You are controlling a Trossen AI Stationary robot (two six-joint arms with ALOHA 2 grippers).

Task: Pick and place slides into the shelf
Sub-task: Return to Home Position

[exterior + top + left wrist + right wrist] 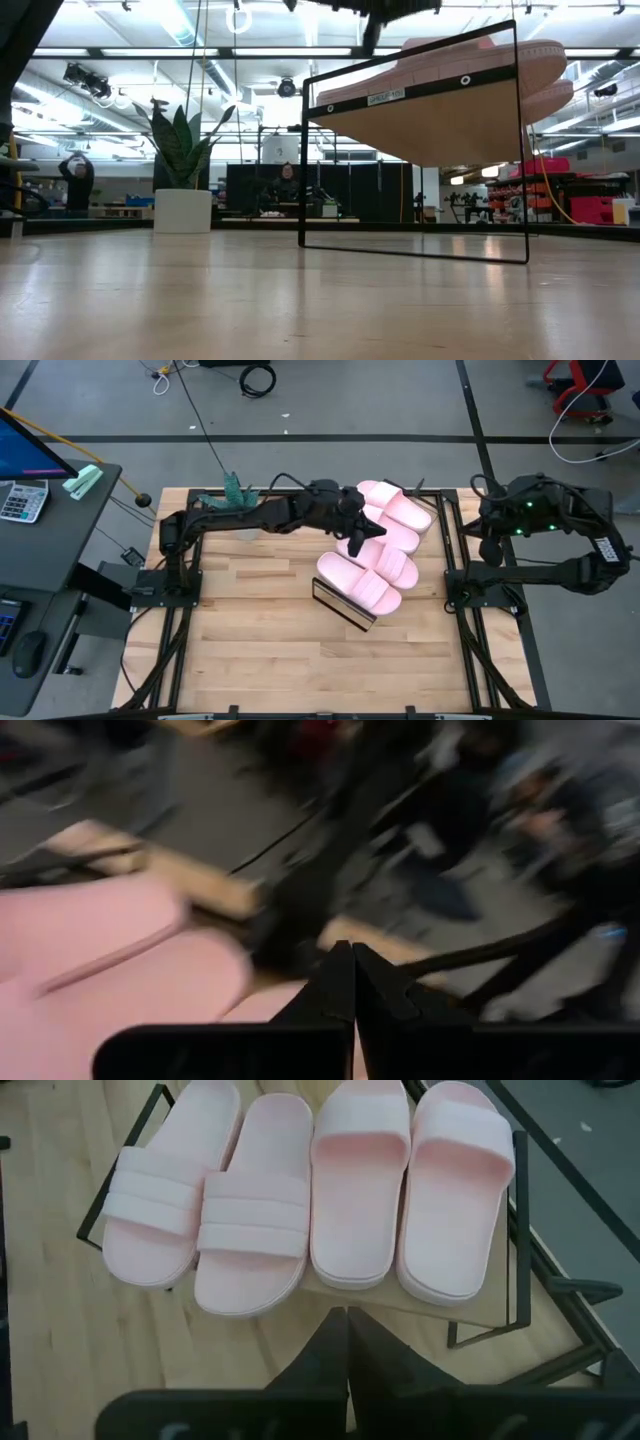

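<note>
**Four slides point(160, 1190) point(255, 1215) point(360, 1180) point(455, 1190) up on the shelf point(470, 1312), nothing in either arm**

See the left arm point(250, 515) stretched out long from the left edge of the counter point(260, 660), with its wrist bent down over the pink row. Left jaws pressed tight together, holding nothing, just above the middle of the row. See the right arm point(545, 535) folded up at the right edge of the counter, well apart from the shelf. Right jaws pressed together too, holding nothing, pointing toward the row.

Count four slides, all pale pink, side by side, touching or almost touching. Two with the strap at one end, two turned the other way round. Count one shelf, tilted, between the middle of the counter and its right edge.

In the low view, only the wooden underside of the shelf and its thin black frame, with just two slides peeking over the top. Rest of the row hidden behind the board. A bit of dark arm cut off at the top of that view. In the left wrist view, only pink shapes that cannot be counted.
</note>
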